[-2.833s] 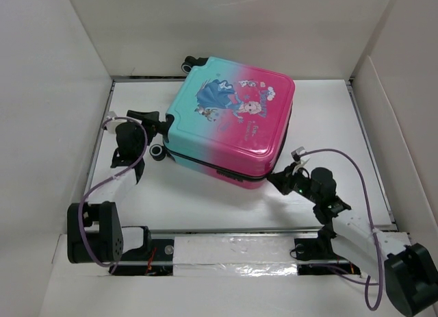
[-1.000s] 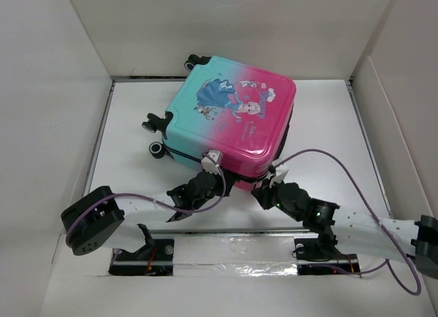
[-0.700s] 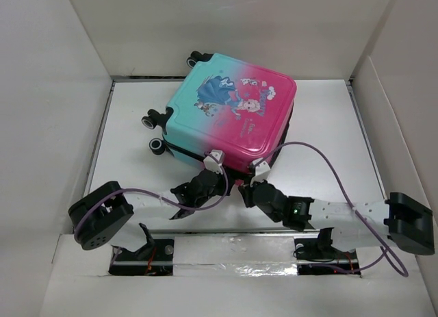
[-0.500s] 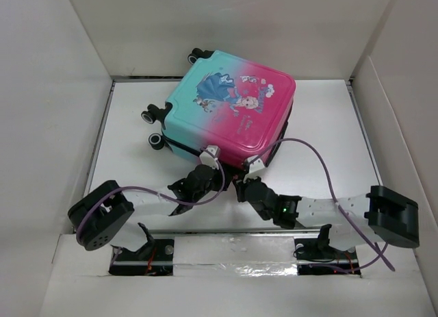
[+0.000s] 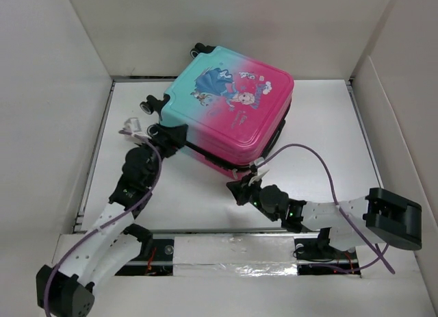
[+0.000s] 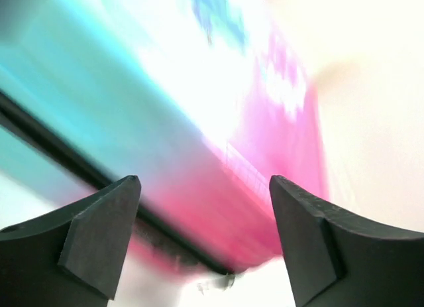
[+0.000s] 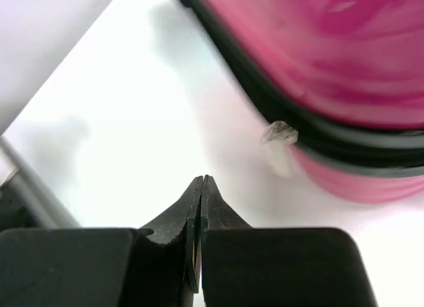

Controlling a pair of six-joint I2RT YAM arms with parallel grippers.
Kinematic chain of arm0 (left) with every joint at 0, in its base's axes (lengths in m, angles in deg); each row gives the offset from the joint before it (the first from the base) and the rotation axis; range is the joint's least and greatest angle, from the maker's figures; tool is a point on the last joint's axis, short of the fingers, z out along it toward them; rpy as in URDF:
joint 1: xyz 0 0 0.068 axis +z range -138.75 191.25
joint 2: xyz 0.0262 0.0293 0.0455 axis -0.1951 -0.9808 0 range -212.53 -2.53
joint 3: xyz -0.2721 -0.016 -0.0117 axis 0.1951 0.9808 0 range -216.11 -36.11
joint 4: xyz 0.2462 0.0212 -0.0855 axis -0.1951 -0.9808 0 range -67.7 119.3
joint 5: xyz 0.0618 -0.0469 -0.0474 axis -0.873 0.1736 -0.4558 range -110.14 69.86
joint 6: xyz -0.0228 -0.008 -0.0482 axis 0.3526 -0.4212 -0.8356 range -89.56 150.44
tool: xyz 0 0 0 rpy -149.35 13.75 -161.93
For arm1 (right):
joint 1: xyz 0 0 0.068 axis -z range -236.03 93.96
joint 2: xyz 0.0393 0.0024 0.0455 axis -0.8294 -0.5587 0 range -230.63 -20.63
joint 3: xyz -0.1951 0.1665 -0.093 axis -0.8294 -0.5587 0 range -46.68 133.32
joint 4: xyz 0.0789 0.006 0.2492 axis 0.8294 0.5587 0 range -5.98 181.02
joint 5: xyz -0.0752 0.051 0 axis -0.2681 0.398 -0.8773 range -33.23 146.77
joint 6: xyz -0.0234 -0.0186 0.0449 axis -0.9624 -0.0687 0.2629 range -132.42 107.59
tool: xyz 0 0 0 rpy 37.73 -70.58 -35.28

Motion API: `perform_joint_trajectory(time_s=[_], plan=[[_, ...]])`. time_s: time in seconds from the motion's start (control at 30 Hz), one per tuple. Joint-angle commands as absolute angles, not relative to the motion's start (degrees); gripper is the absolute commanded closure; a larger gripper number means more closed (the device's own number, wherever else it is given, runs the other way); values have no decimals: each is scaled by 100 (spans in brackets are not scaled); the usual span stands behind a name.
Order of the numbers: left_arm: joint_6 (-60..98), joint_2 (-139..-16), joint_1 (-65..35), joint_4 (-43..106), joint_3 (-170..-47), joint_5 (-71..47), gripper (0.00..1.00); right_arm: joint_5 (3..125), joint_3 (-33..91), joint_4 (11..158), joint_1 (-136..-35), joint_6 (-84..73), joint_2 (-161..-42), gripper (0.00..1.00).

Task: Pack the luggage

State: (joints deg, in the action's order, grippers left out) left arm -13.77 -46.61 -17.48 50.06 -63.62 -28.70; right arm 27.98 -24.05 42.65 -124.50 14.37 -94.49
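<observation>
The luggage (image 5: 229, 105) lies flat and closed at the back middle, teal at the left and pink at the right, with a princess print on top. My left gripper (image 5: 168, 136) is open at its near left corner, next to the wheels (image 5: 146, 107). In the left wrist view (image 6: 205, 241) the blurred teal-to-pink side (image 6: 199, 121) and its black zip line fill the space beyond the spread fingers (image 6: 99, 234). My right gripper (image 5: 237, 191) is shut and empty, just in front of the luggage's near corner. The right wrist view (image 7: 202, 182) shows a zip pull (image 7: 281, 132) hanging from the pink shell (image 7: 344, 55).
White walls (image 5: 61, 91) enclose the white table (image 5: 321, 125) on three sides. A metal rail (image 5: 233, 248) runs along the near edge between the arm bases. The right arm's purple cable (image 5: 308, 153) loops over the table beside the luggage.
My left arm has swung from the luggage's front edge out to its near left corner. The luggage has turned a little and slid back. My right gripper has stayed by the front corner.
</observation>
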Motion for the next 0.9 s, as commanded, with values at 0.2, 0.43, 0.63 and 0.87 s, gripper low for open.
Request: perform_joint_trajectory(time_s=[0.2,0.43,0.63,0.87], plan=[[-2229,-6139,1115,4020,-8260,-1462,14,3595,-2848,3832,-12477,1624,-9086,100],[-1984,-7379,1310,3924,-9085,-1276,11,3717,-2858,4253,-12477,1457,-8795,100],[-1817,-8487,1371,3625,-10078,-1302,10,3910,-2875,4332,-12477,1421,-8777,100],[-1860,-9314,1424,3494,-10843,-1171,11,3893,-3042,4595,-12477,1571,-8585,87]])
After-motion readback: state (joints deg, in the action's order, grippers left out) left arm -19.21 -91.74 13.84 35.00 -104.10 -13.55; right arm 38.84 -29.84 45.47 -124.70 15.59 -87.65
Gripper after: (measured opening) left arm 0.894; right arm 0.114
